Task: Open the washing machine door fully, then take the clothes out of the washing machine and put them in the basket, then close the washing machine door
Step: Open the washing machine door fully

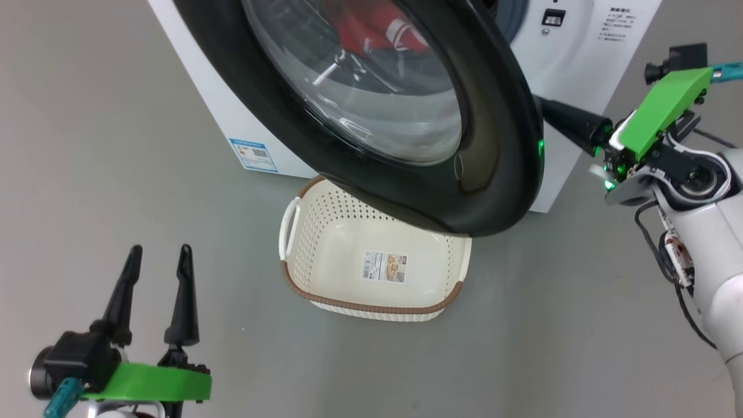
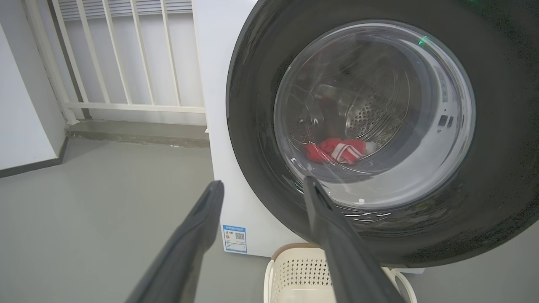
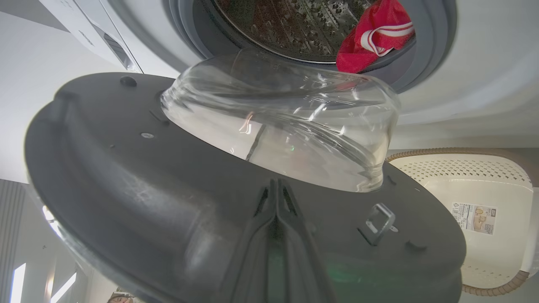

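Fingers (image 1: 184, 290) are standing apart on the left gripper (image 1: 161, 249), lower left, together on the right gripper (image 3: 276, 187); the clothes (image 3: 374, 35) are lying, seemingly bunched, inside the washing machine (image 1: 572, 64).

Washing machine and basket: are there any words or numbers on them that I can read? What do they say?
Nothing is sharp enough to quote.
Blue label on the washing machine, low on its side: coloured bars and a square code, print too small to read.
Grey printed lines on its front: too small and blurred.
Paper sticker on the bottom of the basket: a barcode and a picture, words too small.
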Tool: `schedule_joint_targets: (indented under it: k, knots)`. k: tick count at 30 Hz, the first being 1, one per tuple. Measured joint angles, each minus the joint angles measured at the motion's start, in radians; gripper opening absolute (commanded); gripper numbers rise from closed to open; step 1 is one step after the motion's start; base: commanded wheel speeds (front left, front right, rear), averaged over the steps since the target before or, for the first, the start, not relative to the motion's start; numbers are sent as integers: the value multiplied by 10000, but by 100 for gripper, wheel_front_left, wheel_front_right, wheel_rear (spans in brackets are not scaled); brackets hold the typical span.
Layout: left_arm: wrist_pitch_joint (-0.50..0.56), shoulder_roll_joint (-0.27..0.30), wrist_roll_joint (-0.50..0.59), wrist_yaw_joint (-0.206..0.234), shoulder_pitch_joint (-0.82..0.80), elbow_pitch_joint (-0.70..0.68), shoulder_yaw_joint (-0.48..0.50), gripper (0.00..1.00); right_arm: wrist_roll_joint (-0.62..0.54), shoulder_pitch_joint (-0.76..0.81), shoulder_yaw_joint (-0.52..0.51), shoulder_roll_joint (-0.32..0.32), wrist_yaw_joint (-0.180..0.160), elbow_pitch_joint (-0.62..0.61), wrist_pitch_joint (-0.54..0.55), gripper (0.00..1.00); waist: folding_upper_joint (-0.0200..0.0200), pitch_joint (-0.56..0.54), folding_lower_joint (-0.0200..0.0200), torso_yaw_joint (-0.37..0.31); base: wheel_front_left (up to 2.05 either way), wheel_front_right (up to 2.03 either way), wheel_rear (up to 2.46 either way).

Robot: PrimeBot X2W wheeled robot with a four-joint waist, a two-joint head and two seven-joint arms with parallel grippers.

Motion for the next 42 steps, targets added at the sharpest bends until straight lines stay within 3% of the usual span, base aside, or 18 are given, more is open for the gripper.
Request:
schedule_joint_targets:
  k: [23, 42]
  knots:
    - [0, 79, 104, 0, 637, 90, 69, 100, 161, 2248, 136, 313, 0, -1680, 702, 0, 0, -862, 0, 647, 0, 0, 0]
    - [0, 242, 107, 0, 779, 125, 100, 100, 259, 3439, 244, 725, -2, -2867, 869, 0, 0, -1229, -1, 1689, 0, 0, 0]
